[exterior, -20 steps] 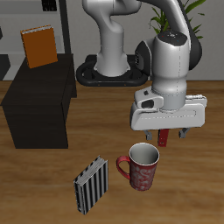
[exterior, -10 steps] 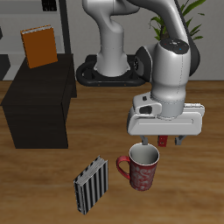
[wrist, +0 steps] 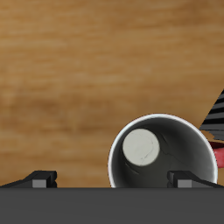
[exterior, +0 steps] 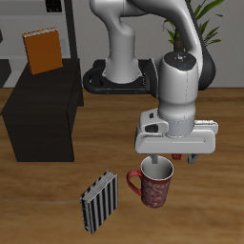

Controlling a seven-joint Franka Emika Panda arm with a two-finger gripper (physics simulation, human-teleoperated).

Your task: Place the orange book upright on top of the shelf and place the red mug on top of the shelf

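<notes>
**Mia:** Lower now! Since a moment ago the gripper (exterior: 168, 155) has come down and slid a bit toward the middle of the picture. It hangs right over the red mug (exterior: 152, 182).

**Ben:** Is it holding the mug?

**Mia:** No. In the outside picture the fingers are spread apart, with nothing between them. One dark finger (exterior: 155, 154) sits just above the back of the mug's rim. In the wrist picture I see two finger tips (wrist: 41, 178) wide apart, and the red mug (wrist: 163, 150) looks like a big grey-white ring with a round bottom inside.

**Ben:** Where is the mug?

**Mia:** It stands upright on the wooden table (exterior: 57, 191), in the lower middle of the outside picture. Its handle points to the left of the picture.

**Ben:** What is next to it?

**Mia:** A black-and-white striped book (exterior: 98, 200) stands just beside the handle, in the lower left part. I cannot tell if they touch.

**Ben:** And the orange book?

**Mia:** The orange book (exterior: 42, 50) stands upright on top of the shelf (exterior: 43, 119), in the upper left of the picture, well apart from the mug. The shelf is a black box on the left side.
</notes>
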